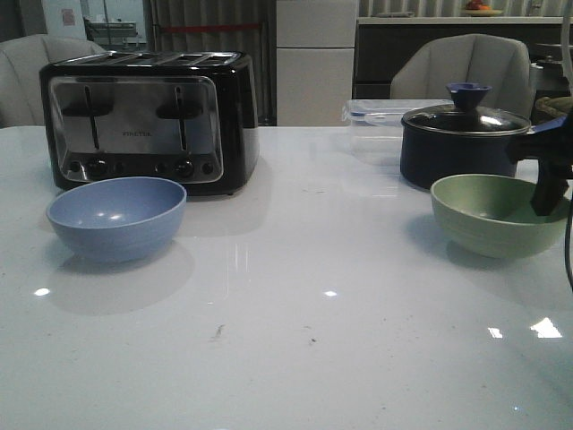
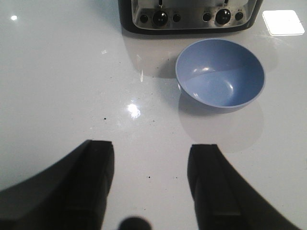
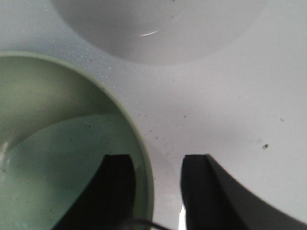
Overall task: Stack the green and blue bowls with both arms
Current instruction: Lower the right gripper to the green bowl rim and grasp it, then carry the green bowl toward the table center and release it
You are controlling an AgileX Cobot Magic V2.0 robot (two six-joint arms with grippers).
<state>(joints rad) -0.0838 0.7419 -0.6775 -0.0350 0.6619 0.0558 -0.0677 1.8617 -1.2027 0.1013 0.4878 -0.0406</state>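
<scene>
**Green bowl straddled, stacking not begun**

Green bowl (image 1: 498, 215) sits at the table's right, its rim between the right gripper's (image 3: 153, 167) parted fingers, not yet clamped. Blue bowl (image 1: 116, 218) sits far left by the toaster (image 1: 148, 118), ahead of the open, empty left gripper (image 2: 151, 165).

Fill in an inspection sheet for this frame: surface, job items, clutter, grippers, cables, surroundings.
Surface: glossy white table, small dark specks, light glare.
Job's things: periwinkle blue plastic bowl upright before the toaster; pale sage green plastic bowl upright at the right, bowls apart, unstacked.
Clutter: black and chrome toaster; dark navy lidded pot; clear plastic container behind it.
Grippers: left gripper open, above bare table, short of the blue bowl; right gripper open, straddling the green bowl's rim.
Cables: thin black cable at right edge.
Surroundings: grey chairs, cabinets behind.
</scene>
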